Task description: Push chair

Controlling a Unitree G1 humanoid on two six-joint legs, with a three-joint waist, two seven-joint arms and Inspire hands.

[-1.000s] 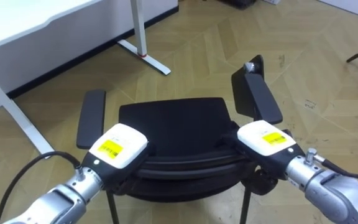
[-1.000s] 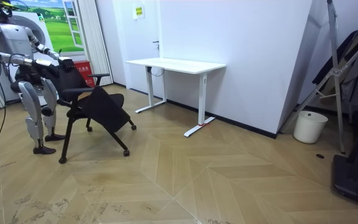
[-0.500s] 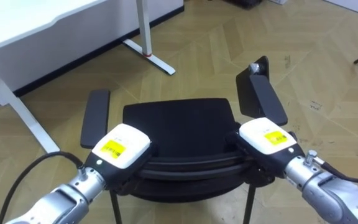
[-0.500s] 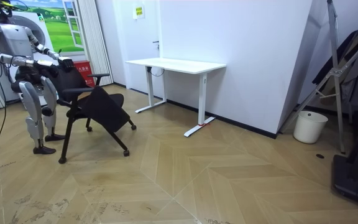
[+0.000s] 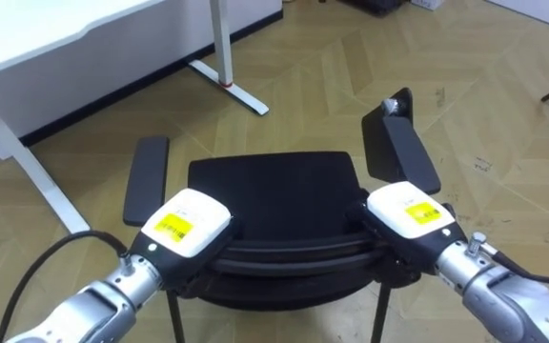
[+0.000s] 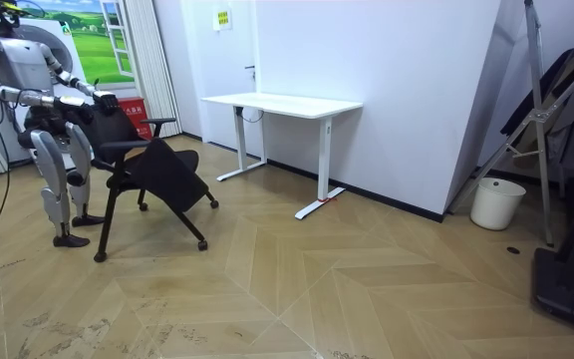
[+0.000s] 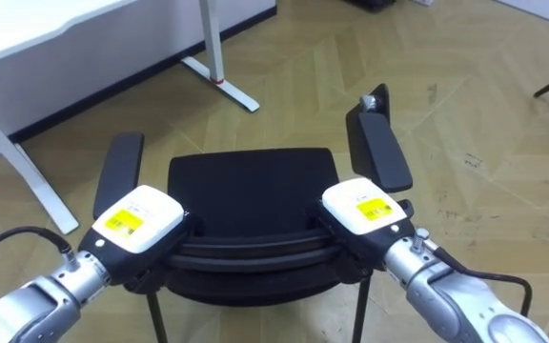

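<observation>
A black office chair [image 5: 273,195] stands right in front of me, seat facing away toward a white desk. Its curved backrest rim [image 5: 284,252] runs between my hands. My left hand [image 5: 187,223] lies on the rim's left end and my right hand [image 5: 406,211] on its right end, dark fingers curled over the rim. Both armrests [image 5: 145,178] show beside the seat. In the room view I stand upright behind the chair [image 6: 162,170] at the room view's left, arms stretched to its back.
The white desk [image 5: 27,38] with white legs and a foot bar [image 5: 232,86] stands ahead to the left, also seen as a desk [image 6: 282,103] by the wall. Wood floor lies open to the right. A white bin [image 6: 495,202] and dark stands are far off.
The eye view has shifted a little, so the chair sits slightly further right in it. Both hands stay on the backrest; the room view looks the same.
</observation>
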